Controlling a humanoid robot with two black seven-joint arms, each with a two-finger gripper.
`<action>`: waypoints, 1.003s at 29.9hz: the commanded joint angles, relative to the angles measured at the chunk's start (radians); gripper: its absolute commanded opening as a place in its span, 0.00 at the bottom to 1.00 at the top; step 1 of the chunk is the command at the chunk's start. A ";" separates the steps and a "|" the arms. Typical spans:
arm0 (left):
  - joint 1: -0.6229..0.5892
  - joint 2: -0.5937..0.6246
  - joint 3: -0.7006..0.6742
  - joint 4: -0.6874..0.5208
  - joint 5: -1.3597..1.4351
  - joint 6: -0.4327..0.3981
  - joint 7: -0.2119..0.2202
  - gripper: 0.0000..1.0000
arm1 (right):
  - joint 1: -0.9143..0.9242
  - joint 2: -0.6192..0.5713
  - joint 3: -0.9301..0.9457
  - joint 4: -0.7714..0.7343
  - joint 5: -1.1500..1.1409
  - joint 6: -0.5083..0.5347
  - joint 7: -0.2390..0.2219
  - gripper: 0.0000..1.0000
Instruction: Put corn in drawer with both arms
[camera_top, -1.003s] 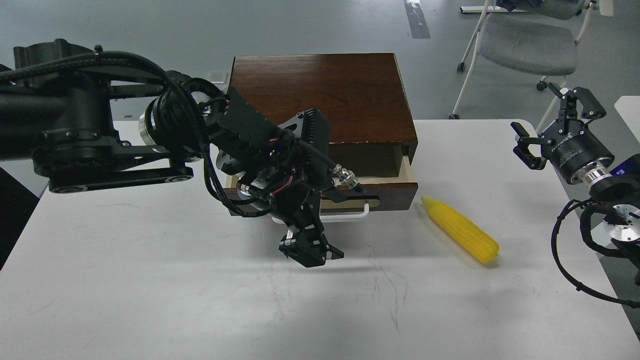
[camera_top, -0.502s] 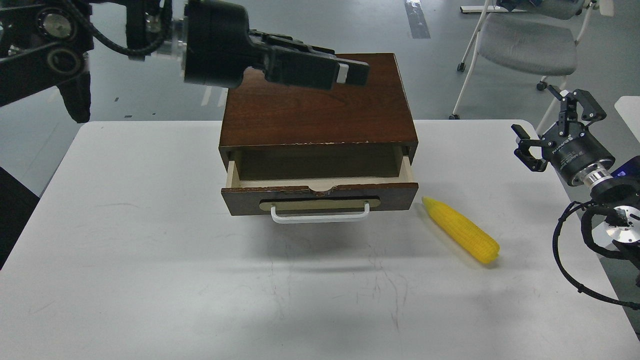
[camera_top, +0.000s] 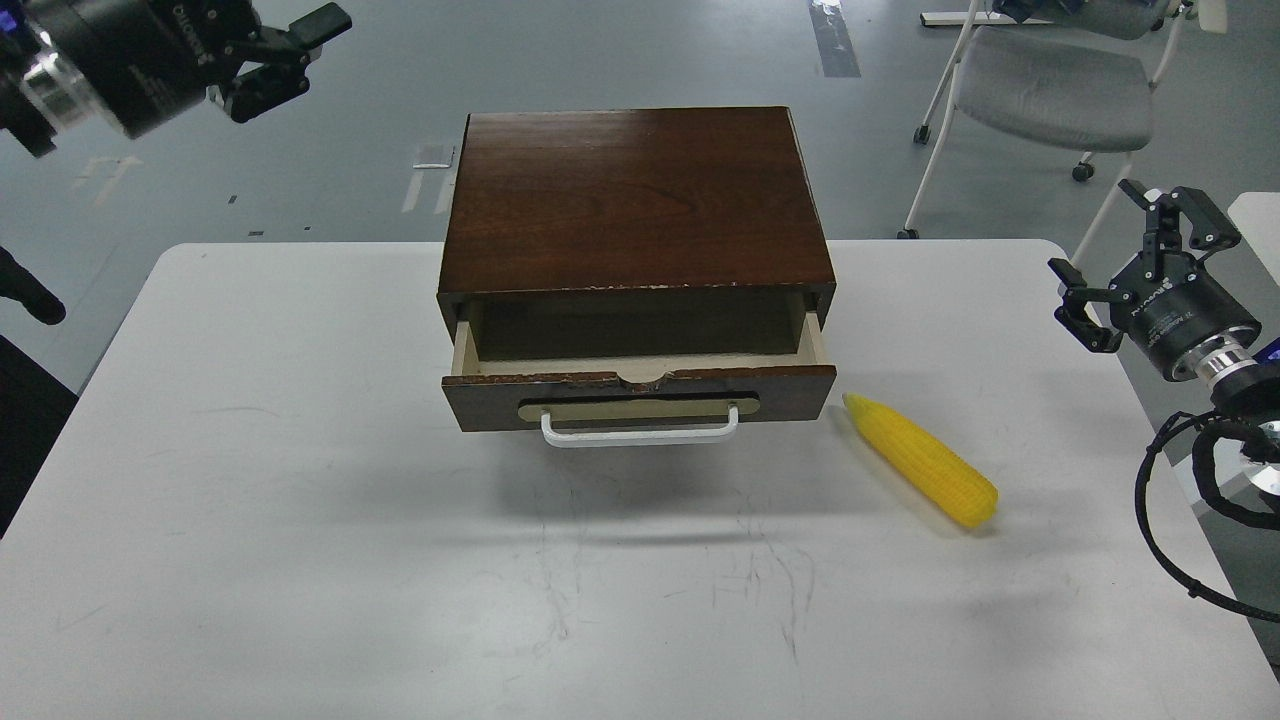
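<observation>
corn (camera_top: 921, 460) lying on counter (camera_top: 300, 520) right of drawer (camera_top: 640, 385) | drawer sitting partly open | left fingers (camera_top: 300, 50) hovering spread, empty | right fingers (camera_top: 1140, 255) hovering spread, empty

Left arm: enters at the top-left corner of the view, raised high, beyond the desk's far-left corner.
Left wrist: black cylindrical body with a silver ring, tilted toward the right.
Left end effector (camera_top: 285, 55): fingers spread apart, holding nothing; tips point right, well clear of the desk.
Right arm: comes in from the right edge, off the desk's right side near its far-right corner; black cable loops hang below it.
Right wrist: black barrel, silver ring behind it, angled up and left.
Right end effector (camera_top: 1135, 255): fingers splayed wide, empty, hovering beside the desk's right edge.
</observation>
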 joint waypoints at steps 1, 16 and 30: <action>0.104 -0.027 -0.001 0.069 -0.076 0.002 -0.033 0.98 | 0.004 -0.021 -0.004 0.008 0.000 0.000 0.000 1.00; 0.271 -0.173 -0.167 0.244 -0.183 -0.005 -0.033 0.98 | 0.151 -0.409 -0.026 0.424 -0.638 0.000 0.000 1.00; 0.276 -0.182 -0.187 0.234 -0.181 -0.016 -0.033 0.98 | 0.578 -0.328 -0.528 0.528 -1.451 0.000 0.064 1.00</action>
